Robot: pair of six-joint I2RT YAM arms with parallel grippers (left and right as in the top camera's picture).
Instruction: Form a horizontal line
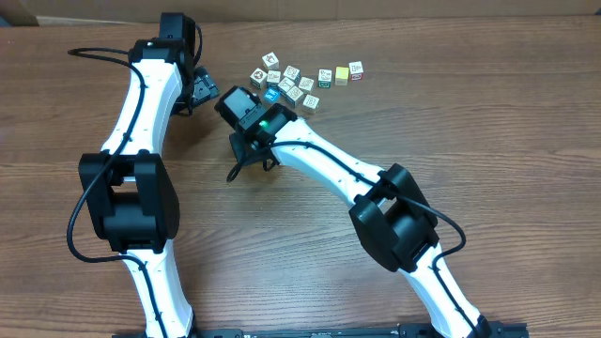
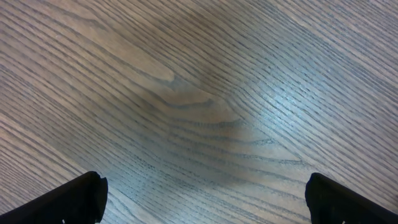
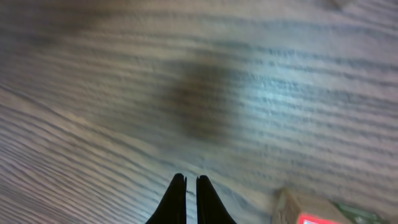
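On the brown wood-grain tabletop (image 1: pixel 488 160), the small wooden picture cubes (image 1: pixel 292 72) lay toward the far edge, a little right of centre. They formed a loose, irregular bunch rather than a straight row. Most showed pale cream faces with tiny pictures too small to read, and one was a yellow-green cube (image 1: pixel 342 75). Three at the right end of the bunch (the yellow-green one in the middle) sat roughly side by side, with the rightmost slightly out of line. The white-and-black left arm (image 1: pixel 141 103) extended along the left side of the tabletop, its wrist just left of the bunch. The left pincer (image 2: pixel 208 199) was released, with its two black fingers (image 2: pixel 81 199) spread to opposite edges of the wrist view, nothing between them and only wood grain below. The white-and-black right arm (image 1: pixel 329 164) crossed diagonally from the near right, and its black wrist sat just beside the near-left edge of the bunch. The right pincer (image 3: pixel 190 180) was clenched, its fingers pressed together with only a thin slit showing and nothing gripped. A pale wooden cube with a red patch (image 3: pixel 292 208) sat near those fingertips, to their right and apart from them. It was blurred and cut off by the frame edge.
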